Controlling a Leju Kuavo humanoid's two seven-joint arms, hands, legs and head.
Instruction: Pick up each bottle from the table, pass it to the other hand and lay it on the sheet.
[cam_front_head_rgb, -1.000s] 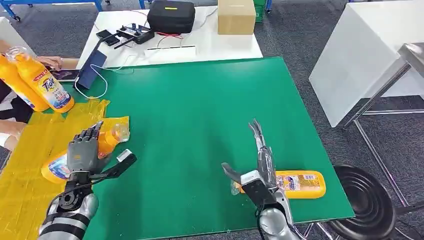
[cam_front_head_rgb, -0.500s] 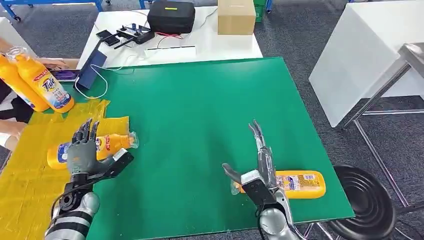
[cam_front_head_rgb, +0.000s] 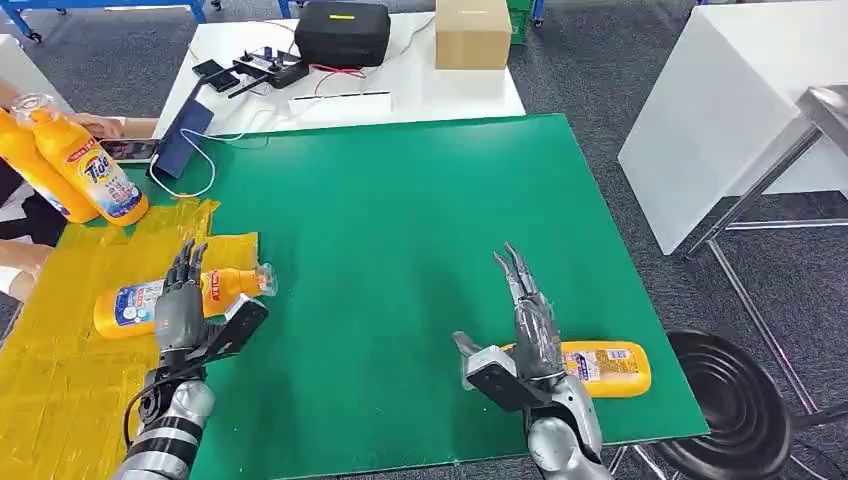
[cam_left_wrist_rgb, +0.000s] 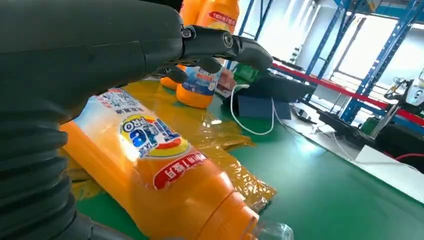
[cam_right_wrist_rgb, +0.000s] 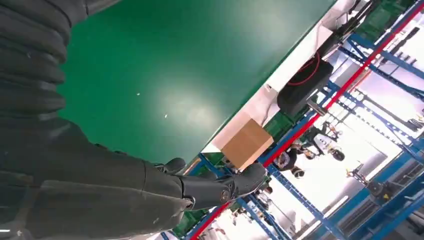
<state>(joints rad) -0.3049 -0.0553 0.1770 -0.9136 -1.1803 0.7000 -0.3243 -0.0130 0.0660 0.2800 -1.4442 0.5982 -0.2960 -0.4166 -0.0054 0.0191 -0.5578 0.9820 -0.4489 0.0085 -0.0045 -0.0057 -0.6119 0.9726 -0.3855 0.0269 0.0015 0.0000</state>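
Head view: lower right, the right hand (cam_front_head_rgb: 525, 330) hovers spread, grasping nothing, over a bottle (cam_front_head_rgb: 600, 367) lying crosswise just behind it.

Left wrist view: left hand (cam_left_wrist_rgb: 90, 55) released; the laid bottle (cam_left_wrist_rgb: 160, 175) rests on the sheet (cam_left_wrist_rgb: 225, 145).

You are reading "Tide" in blue letters on the label of the upright orange bottle (cam_front_head_rgb: 88, 168) standing at the far left edge of the green table. You are resolving the label on the lying bottle on the yellow sheet (cam_front_head_rgb: 160, 298) but not the one on the bottle by the right hand (cam_front_head_rgb: 598, 366).
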